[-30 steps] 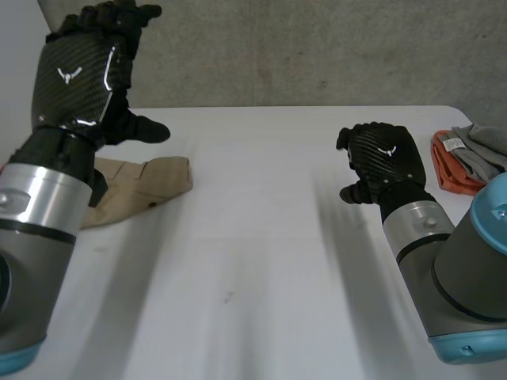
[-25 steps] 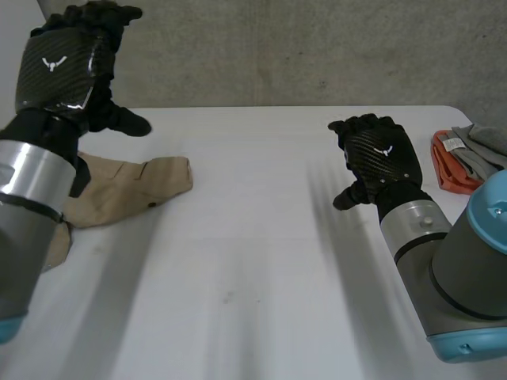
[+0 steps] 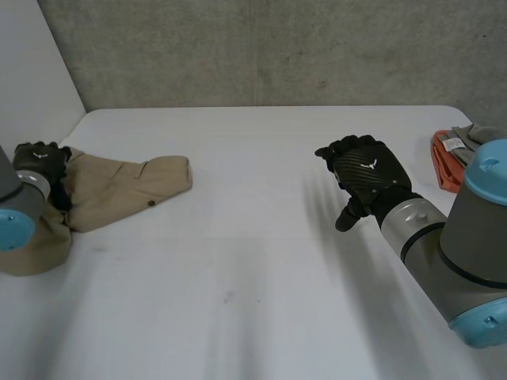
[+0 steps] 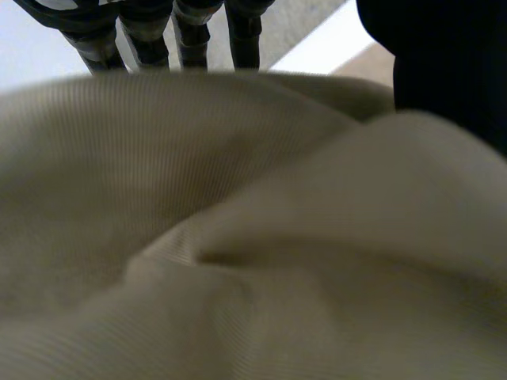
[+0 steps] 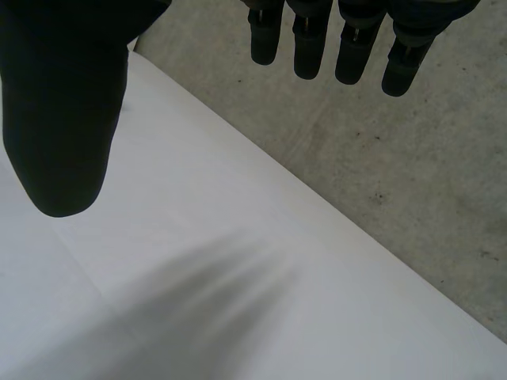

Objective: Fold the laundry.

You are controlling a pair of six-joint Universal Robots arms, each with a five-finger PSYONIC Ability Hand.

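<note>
A tan garment (image 3: 127,186) lies crumpled at the table's left side, one part stretching toward the middle. My left hand (image 3: 40,162) rests low on its left end, fingers straight. In the left wrist view the tan cloth (image 4: 238,237) bulges right under the palm, with the fingers (image 4: 190,32) extended beyond it and the thumb (image 4: 444,55) beside it; nothing is pinched. My right hand (image 3: 364,178) hovers open above bare table right of centre, well away from the garment. Its fingers (image 5: 317,47) and thumb (image 5: 63,103) are spread over the white surface.
A pile of laundry sits at the table's right edge: an orange piece (image 3: 445,162) with grey cloth (image 3: 483,146) on it. The white table (image 3: 253,261) ends at a grey wall behind.
My left arm has dropped from high above the table down onto the garment's left end. My right hand has drifted a little leftward.
</note>
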